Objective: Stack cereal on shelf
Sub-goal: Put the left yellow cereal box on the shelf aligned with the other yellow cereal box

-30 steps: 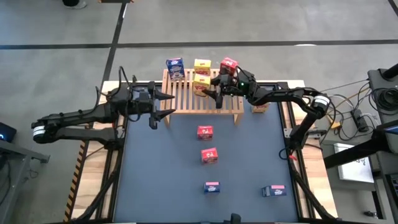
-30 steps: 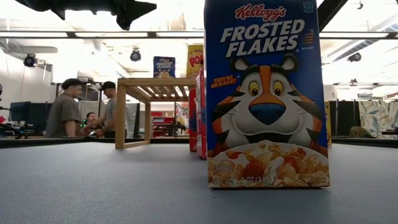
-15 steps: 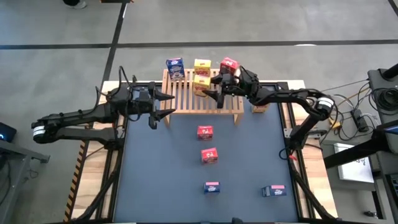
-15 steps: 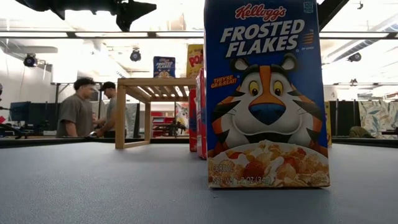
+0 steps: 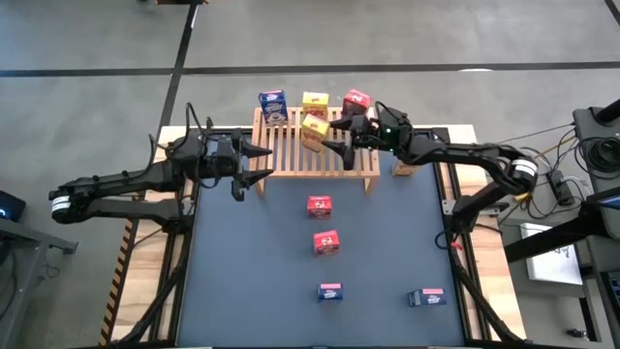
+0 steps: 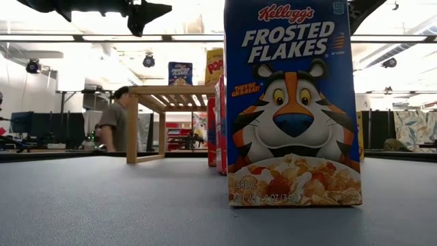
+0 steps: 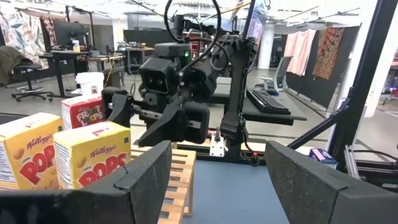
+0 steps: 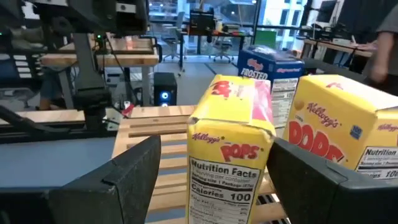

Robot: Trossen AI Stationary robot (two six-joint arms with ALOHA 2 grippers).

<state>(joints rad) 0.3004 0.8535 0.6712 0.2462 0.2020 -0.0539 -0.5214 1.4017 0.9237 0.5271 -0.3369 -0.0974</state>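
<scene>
The wooden shelf stands at the table's far side. On its slats stand a blue cereal box, two yellow boxes and a red box. My right gripper is open above the shelf, just right of the nearer yellow box. That box stands upright ahead of the fingers, which are apart from it. My left gripper waits open at the shelf's left end. Two red boxes and a blue one stand on the table. Another blue box lies flat.
In the low view the nearest blue box fills the foreground, with the shelf behind it. A small tan block sits under the right arm beside the shelf. A person stands in the room beyond the table.
My right gripper has drawn back a little toward the table's right edge, away from the nearer yellow box, which stays standing on the shelf. In the room behind, one person has walked out of sight.
</scene>
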